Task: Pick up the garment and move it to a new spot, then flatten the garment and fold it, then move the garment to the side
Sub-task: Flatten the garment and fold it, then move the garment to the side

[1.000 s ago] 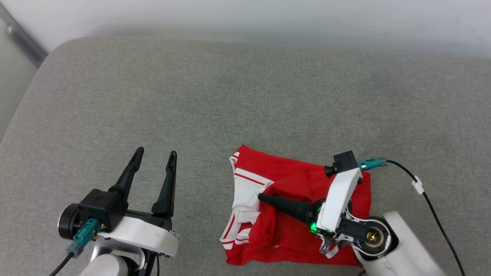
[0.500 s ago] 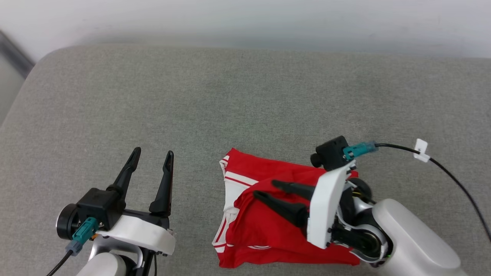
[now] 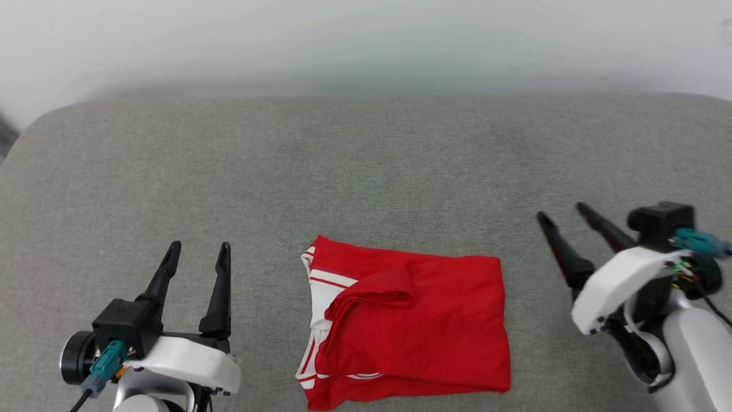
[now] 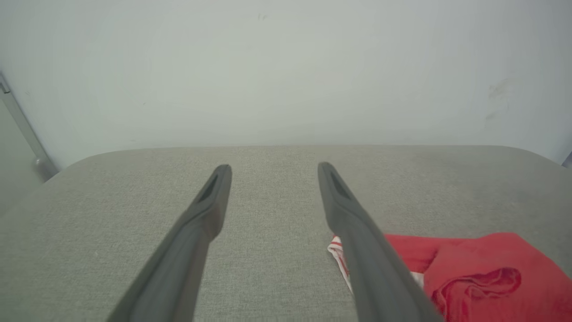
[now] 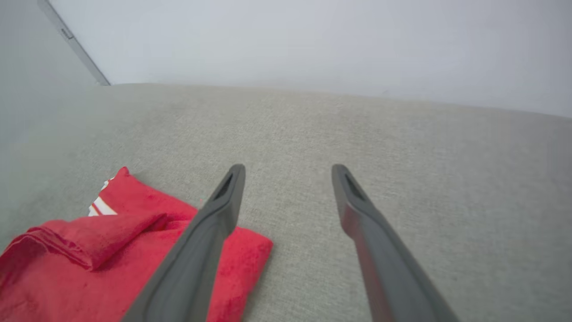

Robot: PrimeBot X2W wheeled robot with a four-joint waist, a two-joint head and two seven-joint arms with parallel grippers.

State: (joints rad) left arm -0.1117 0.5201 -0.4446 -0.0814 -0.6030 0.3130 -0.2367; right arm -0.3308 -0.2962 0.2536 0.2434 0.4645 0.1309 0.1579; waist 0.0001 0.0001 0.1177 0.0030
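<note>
Right gripper [image 3: 560, 211] spread wide, garment [image 3: 423, 332] apart, on its left

A broad surface [image 3: 366, 166] covered in grey-green woven cloth stretches across the head view. It looks padded, and its far left corner is rounded. A plain pale wall [image 3: 366, 40] rises directly behind its far edge. In the left wrist view the wall carries a few faint scuff marks [image 4: 496, 91] toward its right side. A slim grey metal strip [image 4: 23, 129] slants up the wall just beyond the surface's far left corner.
</note>
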